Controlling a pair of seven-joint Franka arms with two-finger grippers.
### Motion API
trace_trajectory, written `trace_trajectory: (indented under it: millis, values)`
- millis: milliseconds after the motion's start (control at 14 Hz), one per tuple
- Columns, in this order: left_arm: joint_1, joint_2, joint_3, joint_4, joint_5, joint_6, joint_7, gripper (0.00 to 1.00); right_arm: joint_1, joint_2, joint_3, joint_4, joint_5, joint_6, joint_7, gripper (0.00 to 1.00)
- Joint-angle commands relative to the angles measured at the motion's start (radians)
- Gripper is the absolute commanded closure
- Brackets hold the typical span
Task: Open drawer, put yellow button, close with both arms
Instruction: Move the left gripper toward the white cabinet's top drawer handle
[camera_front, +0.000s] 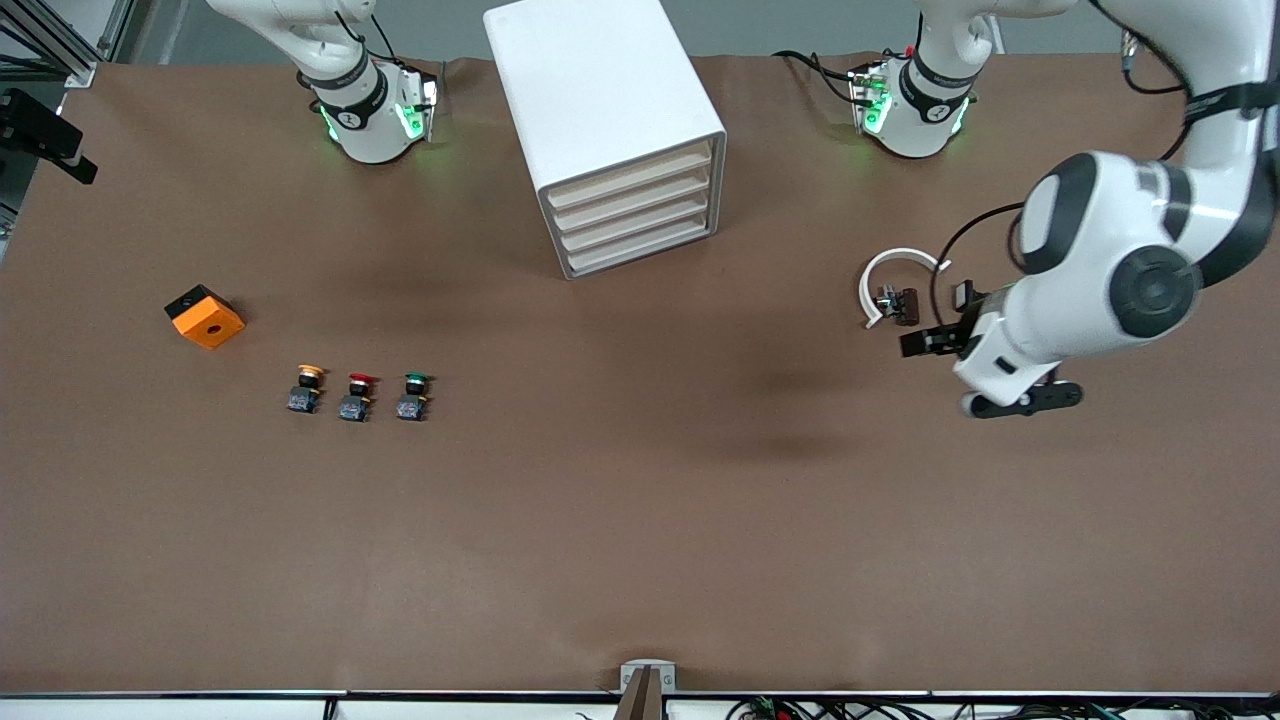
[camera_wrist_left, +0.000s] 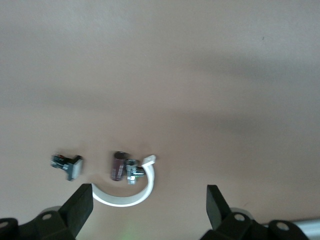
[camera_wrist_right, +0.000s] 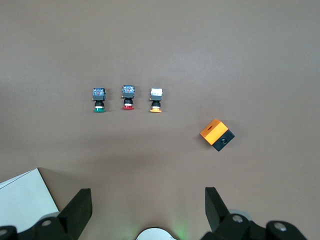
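The white cabinet (camera_front: 610, 120) stands between the two arm bases. Its uppermost drawer (camera_front: 632, 177) is shut, like the three below it. The yellow button (camera_front: 308, 388) (camera_wrist_right: 156, 101) stands on the table toward the right arm's end, nearer the front camera than the cabinet, at the end of a row of three. My left gripper (camera_front: 945, 375) (camera_wrist_left: 149, 207) hangs open and empty over the table by a white ring clamp (camera_front: 890, 285). My right gripper (camera_wrist_right: 147, 210) is at the left edge of the front view. Its wrist view shows it open and empty, high over the table near its base.
A red button (camera_front: 358, 396) and a green button (camera_front: 414, 396) stand beside the yellow one. An orange cube (camera_front: 205, 316) lies farther from the camera than the row. Small metal parts (camera_wrist_left: 67, 165) and a dark cylinder (camera_wrist_left: 117, 166) lie by the ring clamp (camera_wrist_left: 125, 197).
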Motion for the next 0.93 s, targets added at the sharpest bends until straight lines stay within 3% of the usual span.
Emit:
trace_trajectory:
  millis: [0,214,357,643,857]
  values:
    - [-0.063,0.049,0.001,0.025,0.01,0.015,-0.194,0.0,0.008,-0.003,-0.003,0.007,-0.018,-0.008,-0.002,0.0]
    - [-0.115,0.079,-0.015,0.027,-0.002,0.0,-0.438,0.0,0.009,-0.002,-0.001,0.007,-0.018,-0.009,0.001,0.0]
    - [-0.12,0.109,-0.064,0.045,-0.003,-0.072,-0.578,0.0,0.009,-0.002,-0.001,0.007,-0.018,-0.009,0.001,0.0]
    - [-0.121,0.256,-0.101,0.255,-0.141,-0.342,-0.868,0.0,0.009,-0.002,-0.001,0.007,-0.019,-0.011,-0.001,0.0]
    - [-0.117,0.269,-0.14,0.272,-0.233,-0.436,-1.099,0.0,0.009,0.0,-0.003,0.007,-0.019,-0.012,0.005,0.0]
